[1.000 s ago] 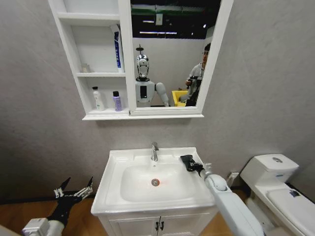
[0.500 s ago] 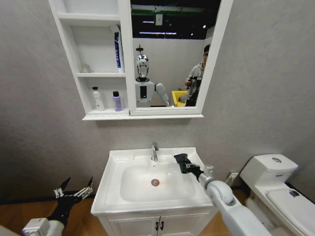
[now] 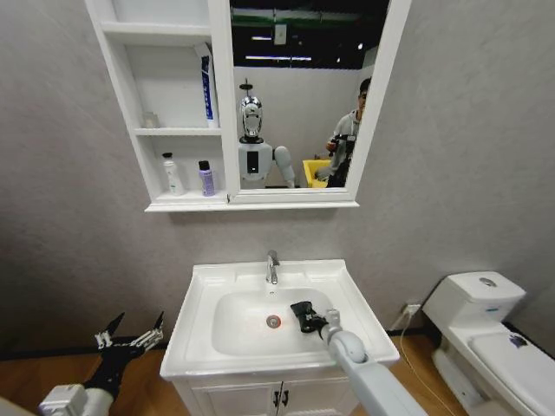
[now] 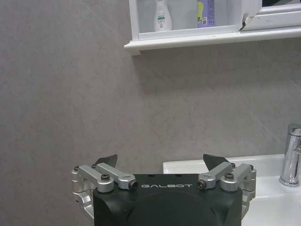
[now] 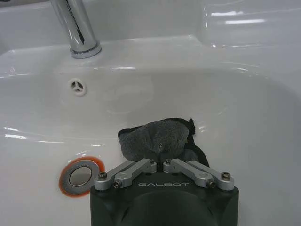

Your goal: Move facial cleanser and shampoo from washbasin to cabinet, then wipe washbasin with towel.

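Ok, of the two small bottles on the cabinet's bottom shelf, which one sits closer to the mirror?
The purple bottle with the dark cap; it stands on the mirror side of the shelf, while the white bottle stands beside it, farther from the mirror.

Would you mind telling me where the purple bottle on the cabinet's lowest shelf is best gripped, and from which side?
Grip the purple bottle around its body, below the dark cap, coming straight in from the open front of the cabinet. It stands upright, the white bottle stands close beside it, and the shelf above probably rules out a top approach.
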`<state>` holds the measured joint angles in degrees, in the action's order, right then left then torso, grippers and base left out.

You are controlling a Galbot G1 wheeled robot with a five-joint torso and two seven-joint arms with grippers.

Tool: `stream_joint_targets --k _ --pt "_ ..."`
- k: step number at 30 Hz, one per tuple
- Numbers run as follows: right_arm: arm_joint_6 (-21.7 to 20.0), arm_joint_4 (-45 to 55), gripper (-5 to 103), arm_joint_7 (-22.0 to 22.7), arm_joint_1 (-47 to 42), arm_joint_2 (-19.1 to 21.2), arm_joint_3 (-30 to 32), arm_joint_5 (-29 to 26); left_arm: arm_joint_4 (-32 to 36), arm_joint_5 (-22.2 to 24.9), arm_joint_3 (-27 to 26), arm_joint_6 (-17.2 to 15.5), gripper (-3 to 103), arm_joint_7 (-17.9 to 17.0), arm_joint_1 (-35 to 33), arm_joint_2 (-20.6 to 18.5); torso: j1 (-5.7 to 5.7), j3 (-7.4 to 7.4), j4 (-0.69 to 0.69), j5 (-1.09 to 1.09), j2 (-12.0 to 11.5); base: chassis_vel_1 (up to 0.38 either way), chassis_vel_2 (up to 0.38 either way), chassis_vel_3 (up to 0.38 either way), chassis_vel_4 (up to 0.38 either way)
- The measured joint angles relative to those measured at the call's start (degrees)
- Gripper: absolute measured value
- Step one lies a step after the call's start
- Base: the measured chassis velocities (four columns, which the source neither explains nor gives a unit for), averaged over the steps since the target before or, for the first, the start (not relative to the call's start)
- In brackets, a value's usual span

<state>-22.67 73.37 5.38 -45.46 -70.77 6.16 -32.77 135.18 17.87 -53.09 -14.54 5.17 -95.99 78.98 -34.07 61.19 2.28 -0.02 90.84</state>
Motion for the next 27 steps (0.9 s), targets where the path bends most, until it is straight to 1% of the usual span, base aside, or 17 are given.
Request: stream_joint_targets --k 1,2,5,6,9,13,14,18,20,21,23,24,26,27 --pt "0.1 -1.33 2 -0.28 0.72 -0.74 -0.39 0.02 0.0 0.0 0.0 0.0 100 0.0 0.0 0.0 0.0 0.0 0.02 0.0 0.0 0.0 0.0 0.0 0.0" --pt "0.1 -1.33 2 -0.28 0.72 -0.74 -0.39 0.02 0.0 0.0 0.0 0.0 100 0.0 0.0 0.0 0.0 0.0 0.02 0.0 0.0 0.0 0.0 0.0 0.0" --pt "0.5 -5.06 2 -0.87 2.9 -3.0 -1.62 0.03 0.0 0.0 0.0 0.0 100 0.0 0.0 0.0 0.0 0.0 0.03 0.0 0.0 0.0 0.0 0.0 0.0" --pt "0.5 -5.06 2 -0.87 2.9 -3.0 -1.62 0.03 0.0 0.0 0.0 0.0 100 0.0 0.0 0.0 0.0 0.0 0.03 0.0 0.0 0.0 0.0 0.0 0.0" --pt "0.76 -7.99 2 -1.18 4.56 -4.97 -2.74 0.01 0.0 0.0 0.0 0.0 100 0.0 0.0 0.0 0.0 0.0 0.01 0.0 0.0 0.0 0.0 0.0 0.0" --pt "0.82 -9.39 2 -1.23 5.32 -6.21 -3.35 -0.04 0.0 0.0 0.0 0.0 100 0.0 0.0 0.0 0.0 -0.01 0.03 0.0 0.0 0.0 0.0 0.0 0.0" --pt "0.82 -10.13 2 -1.23 5.82 -7.38 -4.02 -0.18 0.0 0.0 0.0 0.0 100 0.0 0.0 0.0 0.0 -0.01 0.02 0.01 0.0 0.0 0.0 0.0 0.0" --pt "0.79 -10.92 2 -1.23 6.34 -8.96 -5.07 -0.25 0.0 0.0 0.0 0.0 100 0.0 0.0 0.0 0.0 -0.01 0.02 0.0 0.0 0.0 0.0 0.0 0.0" --pt "1.18 -12.4 2 -1.28 6.96 -11.54 -6.68 0.6 0.0 0.0 0.0 0.0 100 0.0 0.0 0.0 0.0 -0.01 0.01 0.01 0.0 0.0 0.0 0.0 0.0" --pt "1.18 -12.4 2 -1.28 6.96 -11.54 -6.68 0.6 0.0 0.0 0.0 0.0 100 0.0 0.0 0.0 0.0 -0.01 0.01 0.01 0.0 0.0 0.0 0.0 0.0" --pt "1.86 -12.68 2 -1.3 7.02 -13.33 -7.0 1.0 0.0 0.0 0.0 0.0 100 0.0 0.0 0.0 0.0 0.0 0.0 0.02 0.0 0.0 0.0 0.0 0.0" --pt "1.9 -12.24 2 -1.29 6.96 -13.47 -6.9 1.23 0.0 0.0 0.0 0.0 100 0.0 0.0 0.0 0.0 0.0 -0.03 0.03 0.0 0.0 0.0 0.0 0.0" --pt "1.9 -11.97 2 -1.29 6.92 -13.35 -6.6 1.61 0.0 0.0 0.0 0.0 100 0.0 0.0 0.0 0.0 0.0 -0.03 0.03 0.0 0.0 0.0 0.0 0.0" --pt "1.97 -11.83 2 -1.31 6.91 -12.59 -5.71 3.1 0.0 0.0 0.0 0.0 100 0.0 0.0 0.0 0.0 0.0 -0.04 0.04 0.0 0.0 0.0 0.0 0.0"
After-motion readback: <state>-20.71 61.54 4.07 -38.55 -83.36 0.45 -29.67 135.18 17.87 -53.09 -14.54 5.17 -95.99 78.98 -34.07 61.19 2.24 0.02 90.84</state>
